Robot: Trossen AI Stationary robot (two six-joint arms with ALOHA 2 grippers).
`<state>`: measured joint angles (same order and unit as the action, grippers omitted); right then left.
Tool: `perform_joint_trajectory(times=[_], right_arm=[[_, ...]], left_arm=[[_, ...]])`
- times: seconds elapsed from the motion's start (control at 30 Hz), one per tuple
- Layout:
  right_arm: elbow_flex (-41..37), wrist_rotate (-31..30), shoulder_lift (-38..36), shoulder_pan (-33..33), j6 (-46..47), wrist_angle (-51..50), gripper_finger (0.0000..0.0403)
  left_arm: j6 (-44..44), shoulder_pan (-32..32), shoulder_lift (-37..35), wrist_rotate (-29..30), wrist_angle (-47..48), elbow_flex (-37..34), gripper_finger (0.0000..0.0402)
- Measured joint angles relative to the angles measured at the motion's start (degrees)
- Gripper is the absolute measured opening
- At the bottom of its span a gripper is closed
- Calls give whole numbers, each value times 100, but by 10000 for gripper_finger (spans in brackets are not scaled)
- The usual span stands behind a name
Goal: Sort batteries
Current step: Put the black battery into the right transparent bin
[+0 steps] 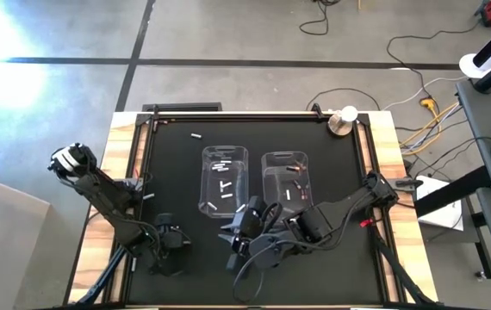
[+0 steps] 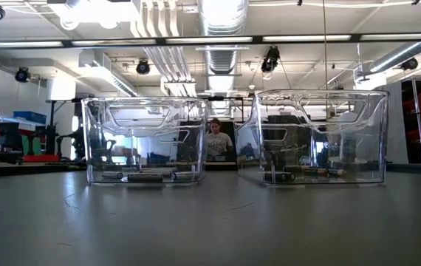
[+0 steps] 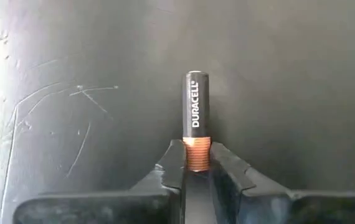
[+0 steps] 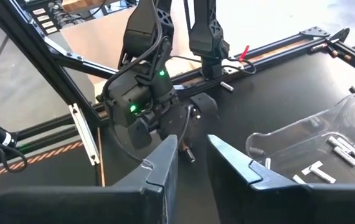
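My left gripper [image 1: 170, 244] is over the mat's near left part, shut on a dark Duracell battery [image 3: 197, 109] with a copper end. My right gripper [image 1: 244, 226] hovers open near the bins' near ends, facing the left gripper [image 4: 184, 130], and touches nothing. The left clear bin [image 1: 224, 179] holds several white batteries [image 4: 342, 151] lying on its floor. In the right clear bin [image 1: 287, 185] lie dark ones [image 2: 299, 175]. One loose light battery [image 1: 195, 136] rests on the mat behind the left bin, and another [image 4: 226, 87] lies by the left arm. My left gripper pinches the battery's copper end [image 3: 197, 155] between its two fingertips. The dark body sticks out beyond the fingers, in line with them. In the right wrist view the battery [image 4: 190, 153] points down below the gripper; whether its free end touches the mat, I cannot tell.
A black mat [image 1: 177, 172] covers the table inside a dark frame with wooden edges. A small metal cylinder [image 1: 342, 121] stands at the far right corner. The two bins [image 2: 144, 140] [image 2: 317, 137] sit side by side mid-table. Cables lie on the floor beyond.
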<state>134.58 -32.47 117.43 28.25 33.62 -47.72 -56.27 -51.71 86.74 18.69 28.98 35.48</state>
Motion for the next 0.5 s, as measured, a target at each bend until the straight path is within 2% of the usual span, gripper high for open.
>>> perform_joint_trajectory(times=[0.13, 0.3, 0.5], right_arm=[[0, 4, -20, 65, -85, 2, 86], [0, 3, -42, 139, -129, 3, 119], [0, -63, -44, 140, -120, 8, 155]], left_arm=[[-432, 60, 13, 138, -45, -10, 36], [-392, 68, -72, 260, 106, 233, 36], [-290, 138, -416, 1224, 591, 878, 31]])
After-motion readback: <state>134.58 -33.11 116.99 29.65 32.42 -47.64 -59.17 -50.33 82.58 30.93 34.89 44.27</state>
